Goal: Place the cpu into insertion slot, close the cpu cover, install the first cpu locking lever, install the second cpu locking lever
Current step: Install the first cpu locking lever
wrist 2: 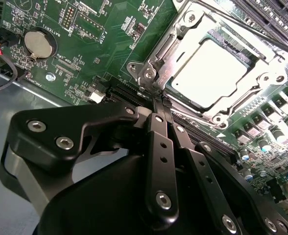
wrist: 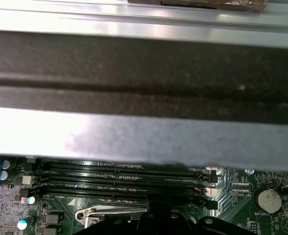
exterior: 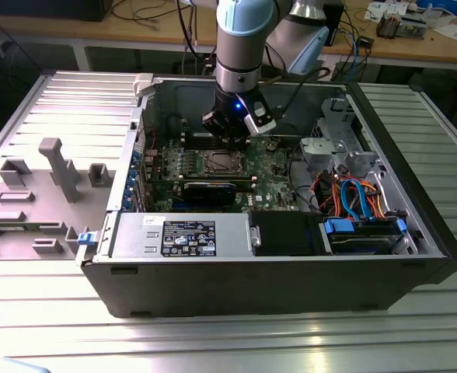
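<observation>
One cpu (wrist 2: 213, 73), flat square with a pale silver-grey top, sits in the insertion slot (wrist 2: 254, 61) on the green motherboard (wrist 2: 109, 44). The cpu cover (wrist 2: 180, 49), a thin silver frame with a square window, lies down around the chip, so the chip top shows through the window. A thin metal lever (wrist 2: 217, 19) runs along one edge of the frame; cannot tell if it is latched.

Claw (wrist 2: 162, 100) in the second wrist view: two black fingers (wrist 2: 158, 147) pressed together, tips closed with nothing between them, ending just beside the cover's corner by a screw boss. Cannot tell if the tips touch the metal.

In the first wrist view, long black memory slots (wrist: 124, 178) run side by side on the board, a coin battery (wrist: 268, 198) lies off to one side, and a grey metal case wall (wrist: 144, 137) crosses above.

In the exterior view the arm (exterior: 244, 47) reaches down into an open computer case (exterior: 252, 272) lying on its side, claw (exterior: 230, 130) just above the socket (exterior: 219, 162). Power supply (exterior: 186, 237) is along the near edge, with blue and orange cables (exterior: 353, 194) towards the exterior view's right. Case rests on a ribbed aluminium bench (exterior: 213, 342); a grey fixture tray (exterior: 42, 186) lies at the exterior view's left. Wooden desks (exterior: 415, 39) with cables stand behind.
</observation>
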Tool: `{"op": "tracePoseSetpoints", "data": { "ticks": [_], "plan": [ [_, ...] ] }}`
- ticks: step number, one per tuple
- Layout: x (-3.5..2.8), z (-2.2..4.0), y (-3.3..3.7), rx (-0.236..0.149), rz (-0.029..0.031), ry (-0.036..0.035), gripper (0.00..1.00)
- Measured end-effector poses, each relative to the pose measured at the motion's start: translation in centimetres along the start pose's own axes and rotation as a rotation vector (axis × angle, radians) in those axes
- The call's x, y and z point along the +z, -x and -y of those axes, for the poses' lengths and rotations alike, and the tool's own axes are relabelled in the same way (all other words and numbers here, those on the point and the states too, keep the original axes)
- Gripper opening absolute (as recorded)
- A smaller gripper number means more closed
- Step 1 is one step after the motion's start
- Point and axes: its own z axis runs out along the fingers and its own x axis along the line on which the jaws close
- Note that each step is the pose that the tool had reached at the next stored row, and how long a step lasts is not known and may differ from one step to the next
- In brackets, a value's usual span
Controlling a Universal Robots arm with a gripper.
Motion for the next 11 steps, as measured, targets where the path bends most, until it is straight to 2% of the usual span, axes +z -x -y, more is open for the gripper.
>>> {"op": "tracePoseSetpoints", "data": {
  "ticks": [11],
  "plan": [
    [-0.1,-0.04,0.14,0.0,0.0,-0.0011,0.11]
  ]
}}
